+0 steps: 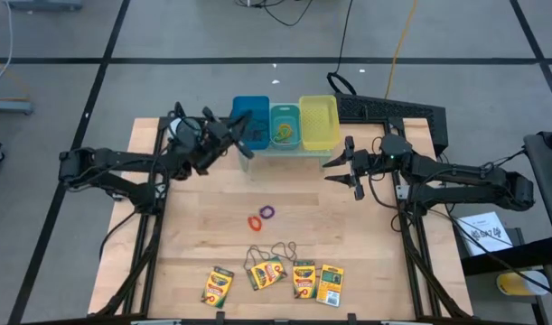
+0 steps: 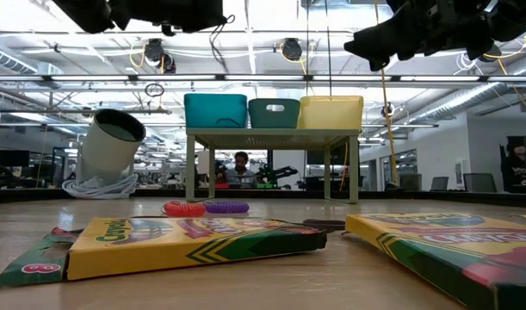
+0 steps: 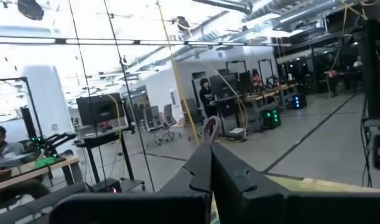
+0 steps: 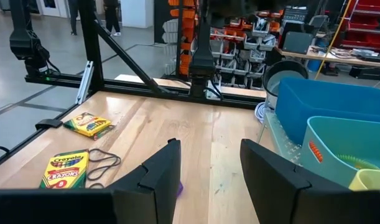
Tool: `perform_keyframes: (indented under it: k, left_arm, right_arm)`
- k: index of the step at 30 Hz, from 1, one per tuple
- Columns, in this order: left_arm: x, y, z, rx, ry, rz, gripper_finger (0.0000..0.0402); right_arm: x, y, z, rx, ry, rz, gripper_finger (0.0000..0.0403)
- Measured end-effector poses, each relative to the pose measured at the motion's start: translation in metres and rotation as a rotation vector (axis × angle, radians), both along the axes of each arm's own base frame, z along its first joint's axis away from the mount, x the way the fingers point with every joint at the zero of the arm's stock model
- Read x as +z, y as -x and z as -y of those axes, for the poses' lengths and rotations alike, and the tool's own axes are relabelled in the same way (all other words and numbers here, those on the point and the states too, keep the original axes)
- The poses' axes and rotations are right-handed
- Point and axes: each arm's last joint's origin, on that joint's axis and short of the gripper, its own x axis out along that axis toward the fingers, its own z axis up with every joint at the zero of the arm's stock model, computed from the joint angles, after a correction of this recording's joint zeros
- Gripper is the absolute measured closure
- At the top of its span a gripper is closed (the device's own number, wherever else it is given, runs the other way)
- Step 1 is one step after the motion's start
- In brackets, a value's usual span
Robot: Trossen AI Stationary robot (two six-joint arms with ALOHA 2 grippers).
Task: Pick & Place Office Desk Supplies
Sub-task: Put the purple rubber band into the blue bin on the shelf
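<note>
We see the left gripper point(image 1: 242, 120), fingers pressed on a purple band point(image 3: 210, 129), above the blue bin point(image 1: 251, 111). Four crayon boxes point(image 1: 273, 273) lie well before it. The right gripper point(image 1: 340, 168) hovers spread, right of it.

Two black jointed arms, black cables; left claw point(image 1: 242, 124), right claw point(image 1: 341, 168) angular-fingered.

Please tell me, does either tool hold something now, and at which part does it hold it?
The left tool is shut on a small purple ring band, pinched at its lower edge between the fingertips. The right tool is open and empty.
</note>
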Motion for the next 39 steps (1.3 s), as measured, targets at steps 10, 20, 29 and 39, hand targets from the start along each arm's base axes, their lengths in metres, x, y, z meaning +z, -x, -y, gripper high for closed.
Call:
perform_keyframes:
  k: [10, 20, 29, 39]
  left_arm:
    - [-0.018, 0.001, -0.034, 0.072, 0.145, -0.028, 0.0398]
    - [-0.02, 0.002, -0.038, 0.072, 0.188, -0.008, 0.0362]
    - [-0.021, 0.002, -0.038, 0.062, 0.232, 0.014, 0.0359]
    - [-0.024, -0.003, -0.026, -0.036, 0.298, 0.036, 0.0289]
  right_arm:
    - [0.0, 0.0, 0.0, 0.0, 0.0, 0.0, 0.0248]
    - [-0.001, 0.0, 0.0, 0.0, -0.002, -0.006, 0.0248]
    - [-0.001, 0.0, 0.0, 0.0, -0.002, -0.005, 0.0248]
    - [-0.001, 0.0, 0.0, 0.0, -0.005, -0.013, 0.0248]
